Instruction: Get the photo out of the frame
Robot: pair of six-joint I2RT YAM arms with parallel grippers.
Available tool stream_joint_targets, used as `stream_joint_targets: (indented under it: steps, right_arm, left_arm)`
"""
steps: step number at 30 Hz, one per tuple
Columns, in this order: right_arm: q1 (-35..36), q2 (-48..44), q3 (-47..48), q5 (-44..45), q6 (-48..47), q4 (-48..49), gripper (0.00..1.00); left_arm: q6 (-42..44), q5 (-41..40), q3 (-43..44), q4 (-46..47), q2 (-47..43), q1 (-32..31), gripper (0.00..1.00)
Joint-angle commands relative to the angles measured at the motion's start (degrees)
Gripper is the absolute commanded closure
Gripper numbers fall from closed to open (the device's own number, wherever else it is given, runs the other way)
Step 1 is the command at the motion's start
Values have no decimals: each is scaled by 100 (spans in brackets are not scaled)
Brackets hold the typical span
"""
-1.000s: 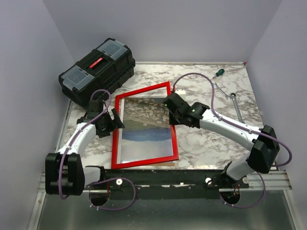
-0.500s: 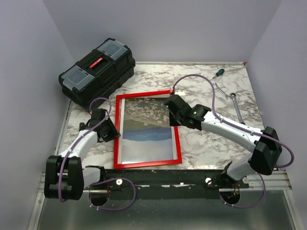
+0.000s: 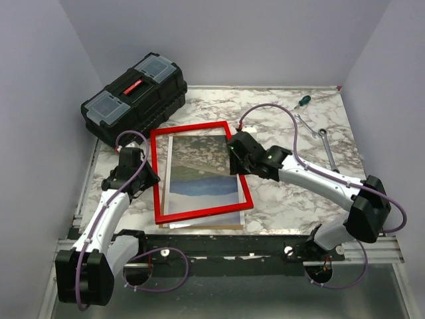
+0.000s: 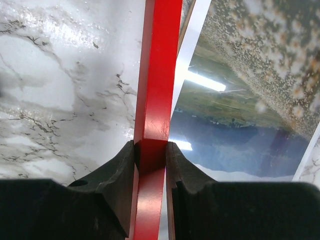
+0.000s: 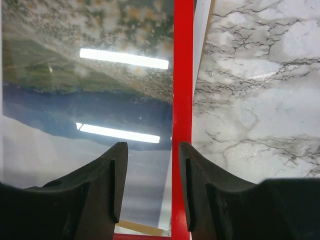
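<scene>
Marble table point(image 3: 292, 199) fills your workspace. The frame point(image 3: 192, 126) lies about mid-table, red, long side running away from the arm bases and skewed a bit, its far left corner close to the toolbox. The photo point(image 3: 199, 176) lies beneath the frame, face up, with the flowery field at the far end and pale sky at the near end. Ceiling lights glare off it in the right wrist view. A thin brown board edge point(image 3: 199, 227) shows just past the frame's near bar. In the right wrist view a white strip also shows outside the right bar; can't tell what it belongs to.

Black toolbox point(image 3: 133, 100) is at the far left corner, lid closed, red latch on top.

Your left gripper point(image 4: 150, 150) is clamped on the frame's left bar, about halfway along it, one finger on the outer side over marble, the other on the inner side beside the photo's white border.

Your right gripper point(image 5: 151, 150) is spread fairly wide over the right side of the frame, gripping nothing. One finger is over the photo, the other at the right bar; contact can't be told.

Wrench point(image 3: 325, 143) lies on the far right of the table. Green-handled screwdriver point(image 3: 303, 101) is just beyond it, near the back edge.
</scene>
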Motion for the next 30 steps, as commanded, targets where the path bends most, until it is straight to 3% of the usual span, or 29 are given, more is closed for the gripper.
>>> stream_joint_targets:
  steps: [1,6,10,15,19,20,22,25,28,30]
  right_arm:
    - [15,-107,-298,-371,-377,221,44]
    - [-30,140,-247,451,65,-121,19]
    - [-405,429,-296,256,-299,112,18]
    - [-877,740,-681,-869,-1258,1105,26]
    - [-875,1225,-515,-1203,-1446,1303,43]
    - [-877,1330,-474,-1262,-1434,1312,50]
    - [-878,1483,-419,-1213,-1309,1311,74]
    - [-881,1481,-487,-1218,-1236,1449,82]
    - [-882,1339,-447,-1018,-1200,1363,99]
    - [-877,1149,-389,-822,-1197,1284,99]
  left_arm:
    - [7,207,43,216,-201,4,100]
    - [70,301,93,89,-510,-8,100]
    - [39,527,80,67,-685,-17,100]
    - [74,643,97,80,-822,-35,100]
    - [83,749,120,60,-883,-44,100]
    - [83,775,126,61,-909,-44,100]
    - [75,815,142,62,-968,-58,100]
    - [83,873,168,50,-1037,-82,100]
    - [63,1023,250,33,-1057,-129,100]
    - [-5,1066,310,47,-1107,-267,100]
